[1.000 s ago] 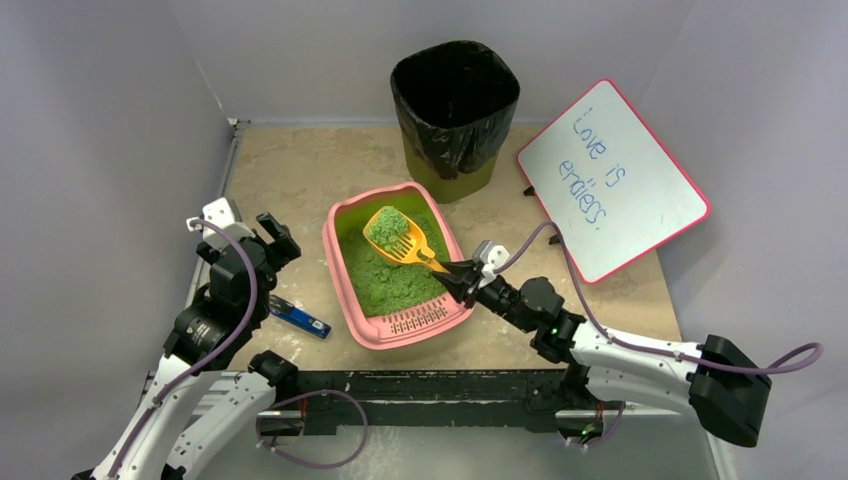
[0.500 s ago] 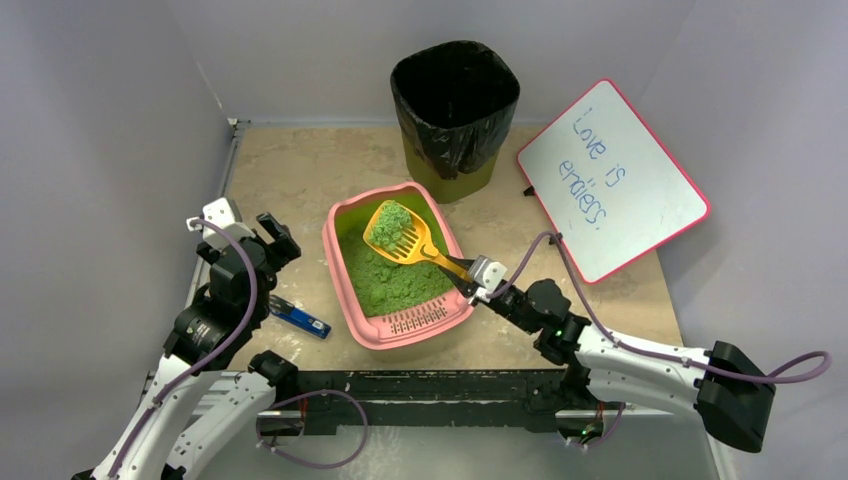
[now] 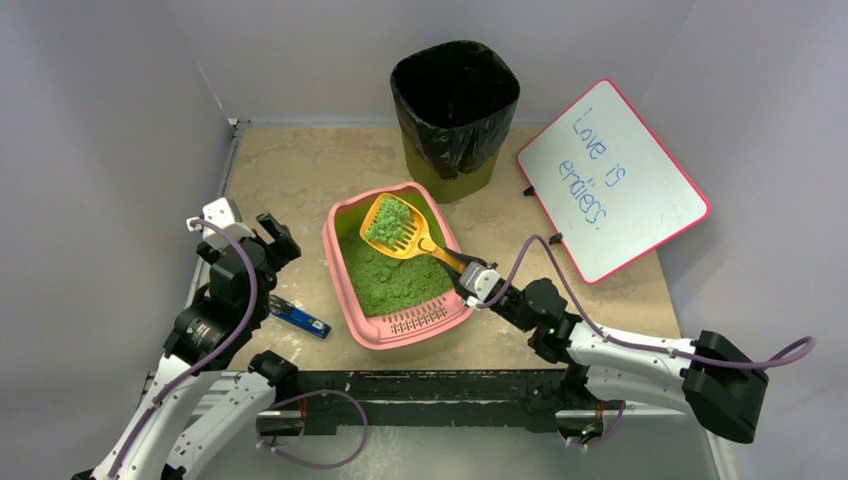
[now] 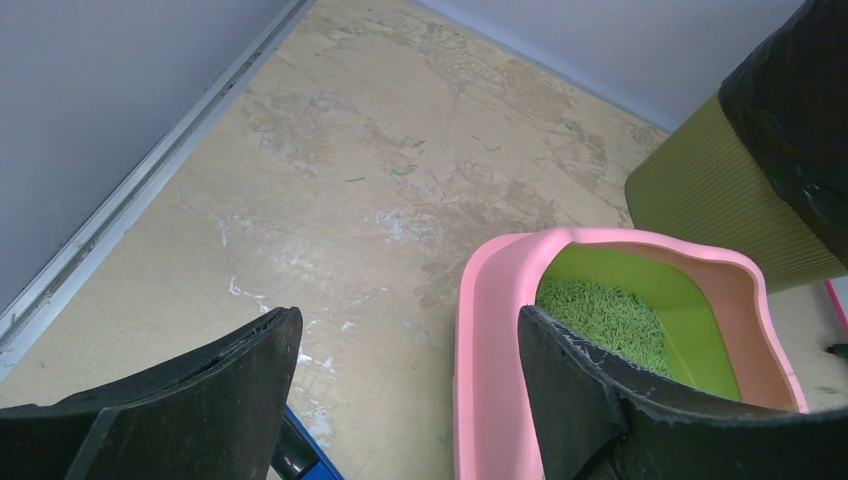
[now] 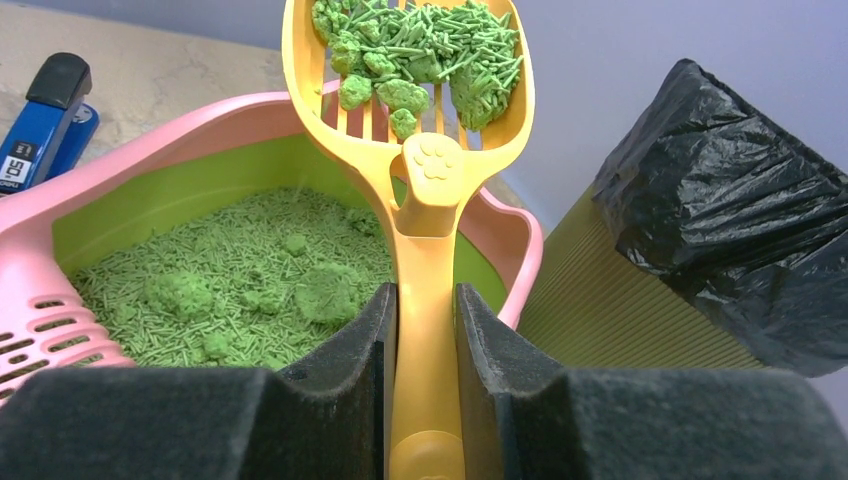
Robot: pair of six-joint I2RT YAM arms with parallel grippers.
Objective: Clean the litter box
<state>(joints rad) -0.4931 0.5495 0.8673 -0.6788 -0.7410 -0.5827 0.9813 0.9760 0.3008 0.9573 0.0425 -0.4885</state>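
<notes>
- Black foam-padded right fingers [image 5: 380, 330] are closed tight on the handle of an orange-yellow scoop [image 5: 425, 150], one pad on each side of it.
- The scoop's slotted blade is raised over the far end of the litter box [image 3: 337, 270] and carries a heap of green pellets and clumps (a paw print is moulded where handle meets blade).
- The litter box, pink with a green inner wall, sits on the table [image 3: 290, 170] near its middle, just in front of the right arm, its grated lip at the near end. Green litter [image 3: 395, 280] with several lumps covers its floor.
- Left fingers [image 3: 277, 238] are spread wide and hold nothing, hanging over bare table beside the box's left rim.
- An olive bin [image 3: 455, 100] lined with a black bag stands just beyond the box's far end.
- A blue stapler [image 3: 298, 318] lies left of the box, near the front edge.
- A pink-framed whiteboard [image 3: 612, 180] leans at the right, with blue writing on it.
</notes>
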